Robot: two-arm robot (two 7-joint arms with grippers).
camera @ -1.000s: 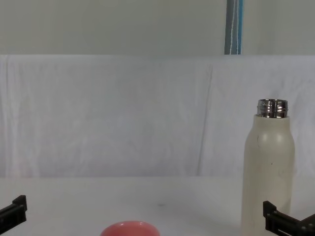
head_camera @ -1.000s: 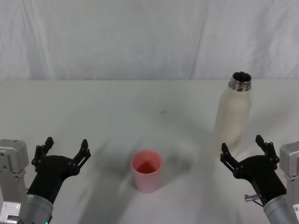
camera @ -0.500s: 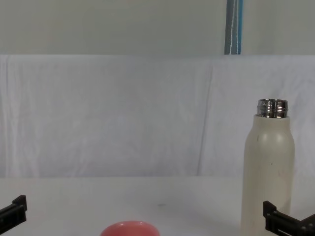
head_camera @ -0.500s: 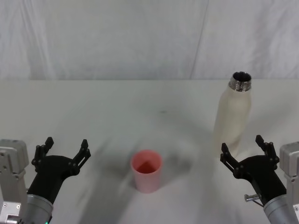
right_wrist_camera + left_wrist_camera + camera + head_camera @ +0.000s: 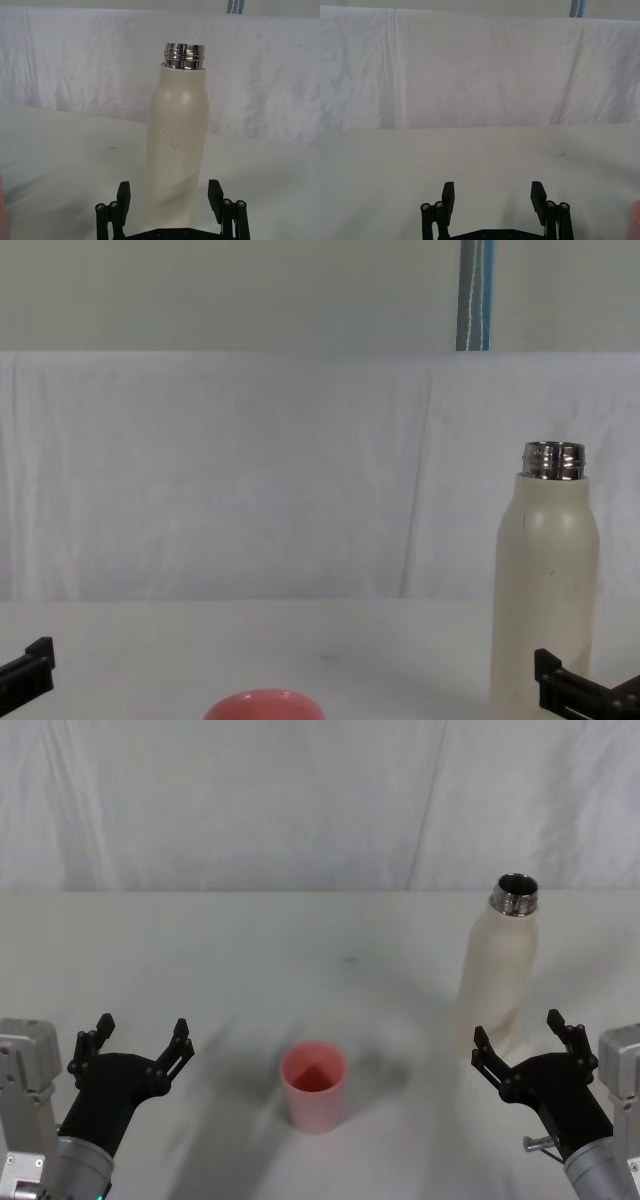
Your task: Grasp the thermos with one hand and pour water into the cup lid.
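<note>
Cream-white thermos (image 5: 497,968) upright, uncapped, toward the table's (image 5: 250,950) right edge, contents unseen; salmon-pink cup lid (image 5: 314,1086) near the front edge, apparently empty. Right gripper (image 5: 522,1040) spread wide just before it, nothing held; left gripper (image 5: 137,1036) likewise released. Risk: tall bottle toppled by an off-centre approach, or a slip on the matte wall mid-pour.

Staged lab-type test setup: white-covered counter (image 5: 250,940), white cloth backdrop (image 5: 250,470) hung behind, plain wall (image 5: 220,290) above it.
</note>
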